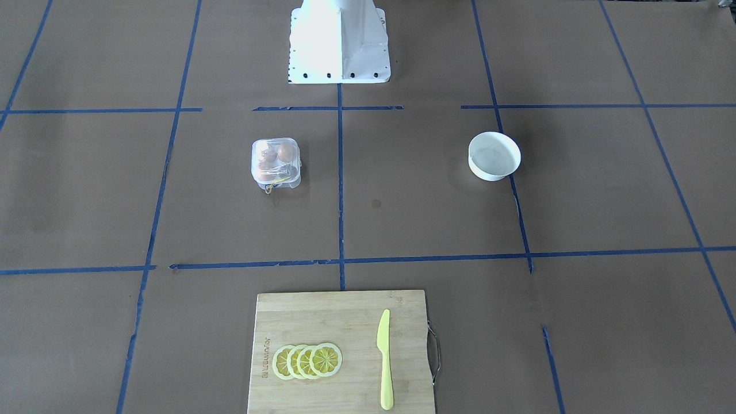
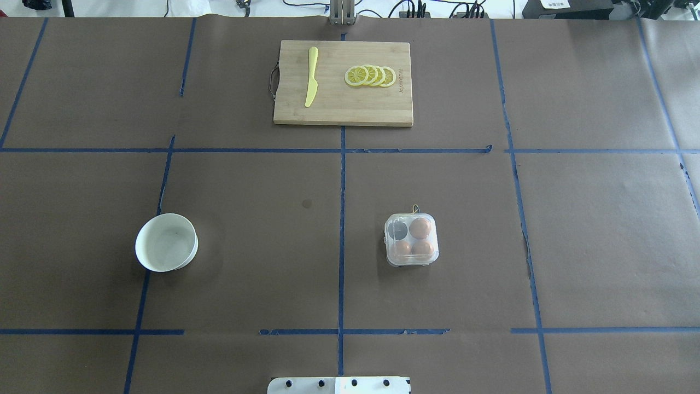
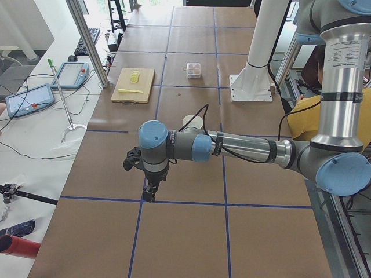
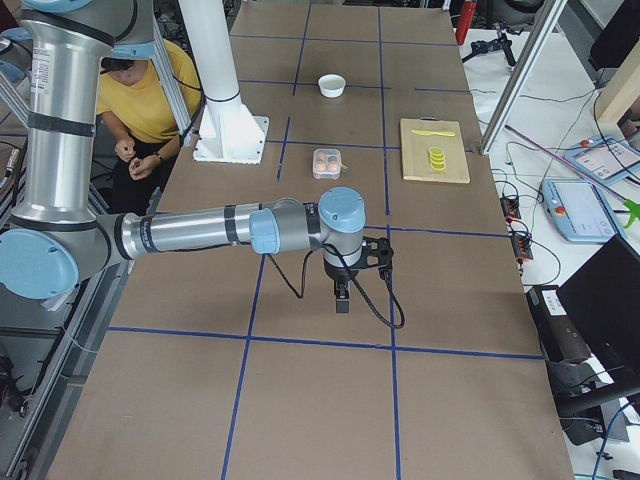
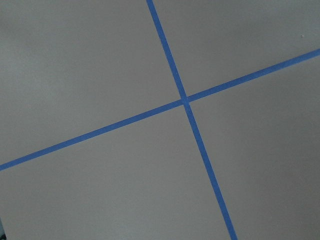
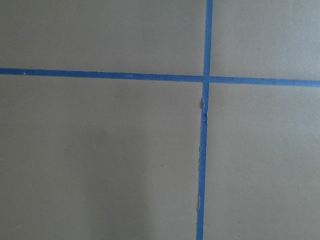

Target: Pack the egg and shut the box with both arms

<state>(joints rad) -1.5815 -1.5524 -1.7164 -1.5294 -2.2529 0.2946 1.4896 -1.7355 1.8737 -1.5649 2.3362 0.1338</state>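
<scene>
Box (image 1: 276, 162) sits left of centre in the front-facing view, on the brown desk (image 1: 402, 201), with orange-brown eggs (image 1: 285, 152) visible through its clear plastic and a yellowish band at its lower edge. The white bowl (image 1: 494, 155), right of centre, holds nothing. At the bottom, a cutting board (image 1: 345, 322) carries lemon slices (image 1: 307, 361) and a yellow knife (image 1: 384, 359). No arm shows here.

In the overhead view the box lies right of centre, with three cups filled and the upper-left cup dark and empty. The lid seems to lie over the cups, though I cannot tell whether it is snapped shut.

In the left side view the left arm (image 3: 243, 147) stretches across the middle. Its left end effector (image 3: 149, 191) points down near a tape crossing (image 3: 142, 202), well apart from the box at the top of the frame. I cannot tell whether it is open or closed.

The right side view shows the right arm (image 4: 200, 232) likewise across the middle. The right end effector (image 4: 342, 298) hangs over bare paper, well apart from the box in the upper middle, and its state cannot be told either.

Both wrist views show only brown paper and blue tape.

Packing looks finished, so what is probably left is confirming the closure. If the lid needs seating, one end effector should steady the base from the side while the other presses gently straight down on the edge away from the hinge, since thin plastic will likely flex and slide on paper
</scene>
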